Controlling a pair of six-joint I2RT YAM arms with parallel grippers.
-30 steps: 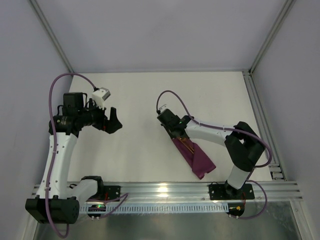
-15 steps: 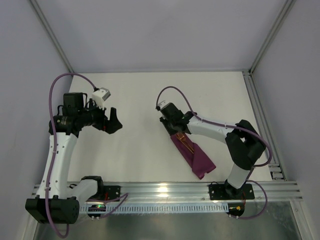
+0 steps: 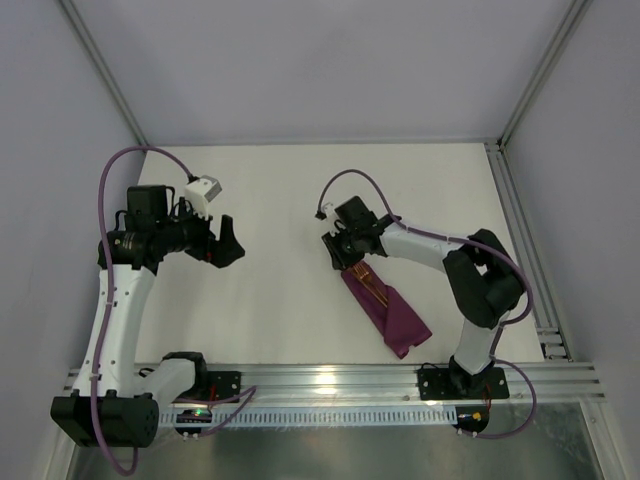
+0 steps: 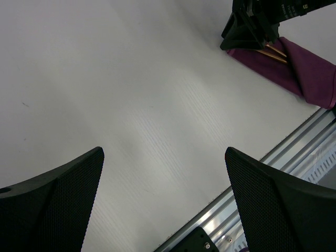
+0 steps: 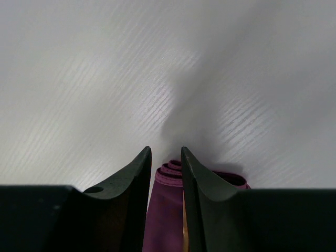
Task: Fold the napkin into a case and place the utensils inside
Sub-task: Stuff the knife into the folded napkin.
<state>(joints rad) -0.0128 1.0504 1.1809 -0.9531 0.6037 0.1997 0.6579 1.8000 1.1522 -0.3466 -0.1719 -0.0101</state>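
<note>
White left arm, frame left: black two-fingered left end effector (image 3: 226, 246) spread wide. White right arm, extended toward frame centre: right end effector (image 3: 338, 256) tilted downward, fingers narrowly parted.

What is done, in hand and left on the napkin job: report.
Done: the folded case holds the copper utensils, ends showing. In hand: right gripper, jaws slightly apart, over the case's far end; left gripper open, well aside. Left: probably one more grip at the case's far end, then pulling clear.
</note>
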